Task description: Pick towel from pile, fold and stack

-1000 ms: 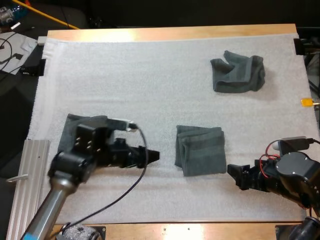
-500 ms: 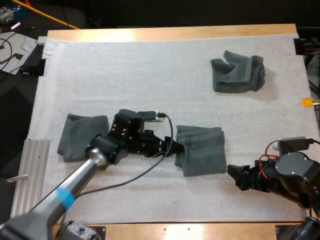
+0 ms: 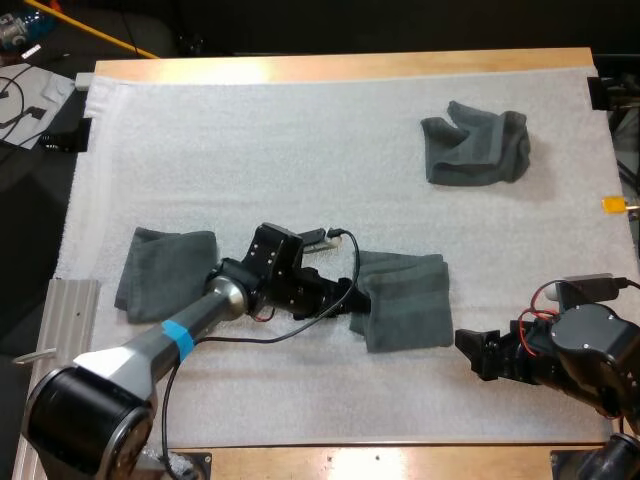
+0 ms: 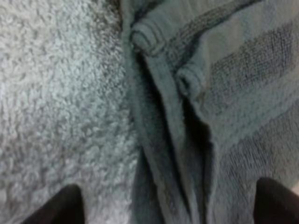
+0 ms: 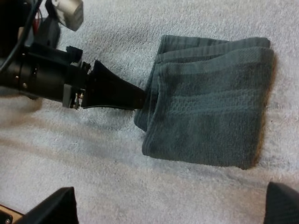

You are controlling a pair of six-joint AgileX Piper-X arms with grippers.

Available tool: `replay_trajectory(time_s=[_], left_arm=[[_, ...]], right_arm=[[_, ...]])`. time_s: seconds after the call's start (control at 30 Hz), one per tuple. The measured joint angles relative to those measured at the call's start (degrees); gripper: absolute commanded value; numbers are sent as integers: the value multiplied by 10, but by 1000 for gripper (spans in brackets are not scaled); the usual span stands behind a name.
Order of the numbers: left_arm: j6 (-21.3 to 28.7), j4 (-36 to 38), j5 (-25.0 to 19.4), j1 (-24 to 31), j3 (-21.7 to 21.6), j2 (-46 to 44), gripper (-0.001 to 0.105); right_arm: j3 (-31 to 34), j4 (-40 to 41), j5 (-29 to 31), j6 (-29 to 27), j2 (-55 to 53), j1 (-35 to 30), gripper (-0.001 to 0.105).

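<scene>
The folded towel [image 3: 405,300] is laid mid-mat, its layered edge turned toward the left gripper [image 3: 354,298], whose fingers are spread apart across that edge. The right gripper [image 3: 472,353], fingers likewise apart on nothing, is set off the near right corner, farther away.

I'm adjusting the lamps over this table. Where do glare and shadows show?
High view: glare on the table's far wooden edge. Left wrist view: deep shadow between the folded towel's layers. Right wrist view: even light, soft shadow on the mat beside the left gripper.
</scene>
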Motion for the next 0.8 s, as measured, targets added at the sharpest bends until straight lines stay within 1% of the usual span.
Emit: replay_trajectory(time_s=[0.17, 0.37, 0.73, 0.8], left_arm=[[-10, -9, 14, 0, -3, 12, 71], [-27, -11, 18, -9, -8, 23, 71], [-83, -20, 18, -86, -51, 53, 71], [-90, -21, 18, -97, -59, 60, 68]], right_arm=[[0, 0, 1, 2, 0, 0, 77], [0, 0, 0, 2, 0, 0, 77], [0, 0, 0, 2, 0, 0, 77], [0, 0, 0, 2, 0, 0, 77]])
